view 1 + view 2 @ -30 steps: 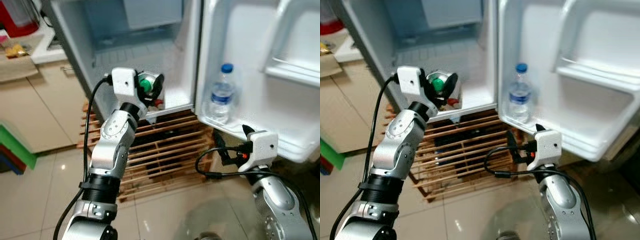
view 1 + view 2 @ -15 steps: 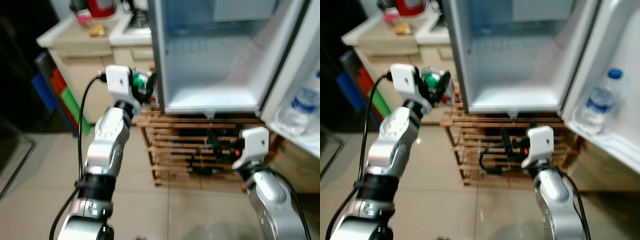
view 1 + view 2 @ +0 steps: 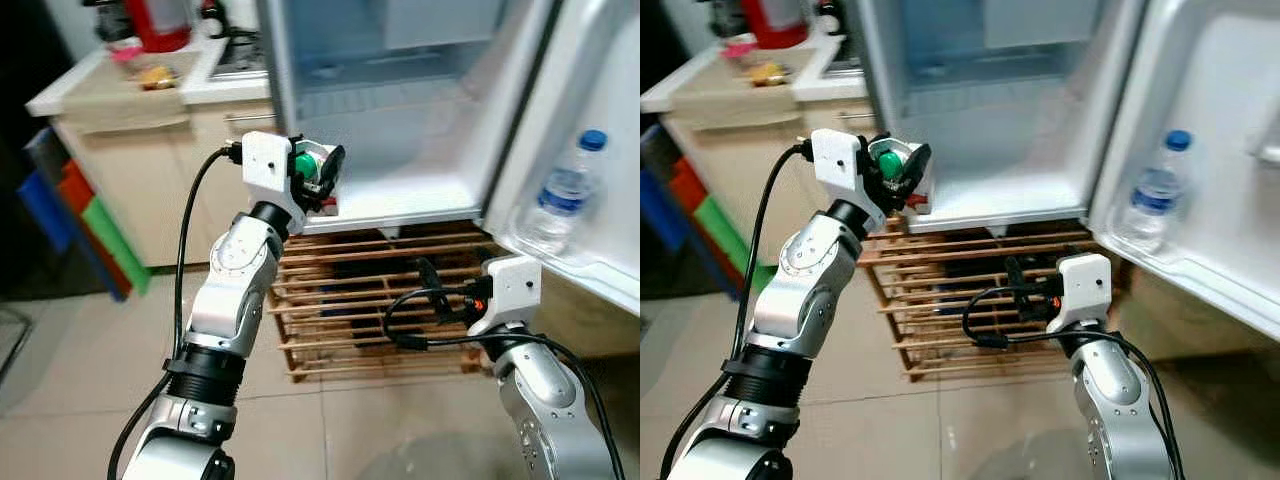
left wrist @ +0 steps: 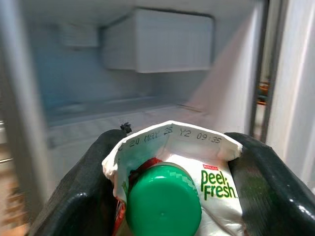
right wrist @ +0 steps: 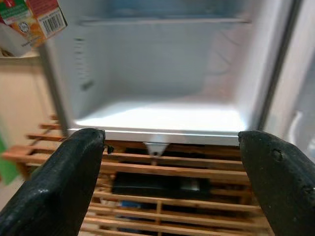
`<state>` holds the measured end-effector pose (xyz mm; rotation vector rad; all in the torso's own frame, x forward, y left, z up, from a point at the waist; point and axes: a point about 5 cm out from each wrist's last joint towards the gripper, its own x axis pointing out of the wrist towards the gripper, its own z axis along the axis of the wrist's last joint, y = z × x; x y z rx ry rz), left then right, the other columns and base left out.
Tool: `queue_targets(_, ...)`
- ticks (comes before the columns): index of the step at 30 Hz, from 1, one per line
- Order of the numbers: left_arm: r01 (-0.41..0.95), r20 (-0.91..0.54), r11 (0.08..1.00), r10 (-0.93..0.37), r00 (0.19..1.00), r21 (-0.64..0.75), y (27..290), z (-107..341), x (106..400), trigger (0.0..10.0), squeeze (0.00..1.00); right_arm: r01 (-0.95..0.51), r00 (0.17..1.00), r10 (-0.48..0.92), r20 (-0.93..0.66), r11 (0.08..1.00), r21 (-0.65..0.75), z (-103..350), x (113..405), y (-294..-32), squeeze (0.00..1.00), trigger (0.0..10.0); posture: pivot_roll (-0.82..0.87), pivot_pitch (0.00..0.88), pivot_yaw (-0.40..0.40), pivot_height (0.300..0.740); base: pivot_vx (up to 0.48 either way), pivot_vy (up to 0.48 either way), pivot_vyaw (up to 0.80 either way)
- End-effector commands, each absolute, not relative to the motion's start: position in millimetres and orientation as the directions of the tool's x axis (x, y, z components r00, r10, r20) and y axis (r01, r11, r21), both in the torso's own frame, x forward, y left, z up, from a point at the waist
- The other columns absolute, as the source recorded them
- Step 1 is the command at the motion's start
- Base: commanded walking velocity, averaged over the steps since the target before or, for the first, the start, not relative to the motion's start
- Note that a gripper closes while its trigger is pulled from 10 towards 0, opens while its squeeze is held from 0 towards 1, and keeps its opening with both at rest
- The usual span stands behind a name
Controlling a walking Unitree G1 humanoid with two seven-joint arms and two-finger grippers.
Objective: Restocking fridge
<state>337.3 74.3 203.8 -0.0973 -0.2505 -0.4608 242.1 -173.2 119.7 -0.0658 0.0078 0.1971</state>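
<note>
My left gripper (image 3: pixel 318 178) is shut on a white juice carton (image 4: pixel 192 172) with a green cap (image 4: pixel 163 200) and "peel fresh" printed on it. It holds the carton at the front left corner of the open fridge (image 3: pixel 400 110), level with the bottom shelf (image 3: pixel 400 205). The carton's corner (image 5: pixel 29 19) hangs in the right wrist view. My right gripper (image 3: pixel 428 290) stands open and low, in front of the wooden rack (image 3: pixel 350 310) under the fridge, nothing between its fingers. A water bottle (image 3: pixel 565 195) with a blue cap stands in the door shelf (image 3: pixel 590 275).
The fridge door (image 3: pixel 600 120) swings open on the right. A freezer box (image 4: pixel 157 39) sits at the top of the fridge interior. A counter (image 3: pixel 140 95) with a red item (image 3: pixel 160 20) is at the left, coloured boards (image 3: pixel 75 215) lean below it. Tiled floor (image 3: pixel 90 380) lies in front.
The camera has swung and the whole view shifted. My left gripper with the carton now sits closer to the fridge's front left corner. The right gripper keeps its low open pose.
</note>
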Motion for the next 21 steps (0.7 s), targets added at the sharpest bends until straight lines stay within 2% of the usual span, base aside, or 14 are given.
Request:
queue_targets(1, 0.426, 0.267, 0.904, -0.405, 0.874, -0.022, 83.2, 205.1, 340.3, 10.0, 0.0, -0.214, 0.977, 0.214, 0.0, 0.975, -0.066, 121.6, 244.8, -167.1, 0.0, 10.0, -0.18, 0.0, 0.118, 0.74, 0.465, 0.0, 0.0)
queue_targets(9, 0.421, 0.274, 0.907, -0.398, 0.876, -0.029, 85.3, 207.6, 341.7, 10.0, 0.0, -0.222, 0.975, 0.222, 0.002, 0.973, -0.065, 121.9, 245.6, -164.8, 0.0, 10.0, -0.18, 0.0, 0.117, 0.74, 0.472, 0.0, 0.0)
queue_targets(16, 0.421, 0.303, 0.898, -0.439, 0.846, 0.125, 77.0, 215.1, 340.5, 10.0, 0.0, -0.235, 0.972, 0.236, 0.001, 0.97, -0.067, 121.8, 246.1, -162.0, 0.0, 10.0, -0.18, 0.0, 0.114, 0.74, 0.448, -0.071, 0.0)
queue_targets(17, 0.403, 0.261, 0.903, -0.428, 0.865, 0.145, 74.7, 213.0, 343.9, 10.0, 0.0, -0.237, 0.971, 0.238, 0.001, 0.969, -0.068, 121.6, 246.2, -161.7, 0.0, 10.0, -0.18, 0.0, 0.113, 0.74, 0.0, 0.0, 0.0)
queue_targets(21, 0.422, 0.274, 0.897, -0.443, 0.854, 0.133, 73.3, 215.0, 343.8, 10.0, 0.0, -0.234, 0.972, 0.235, 0.0, 0.97, -0.068, 121.1, 246.6, -162.2, 0.0, 10.0, -0.18, 0.0, 0.115, 0.74, 0.0, 0.0, 0.0)
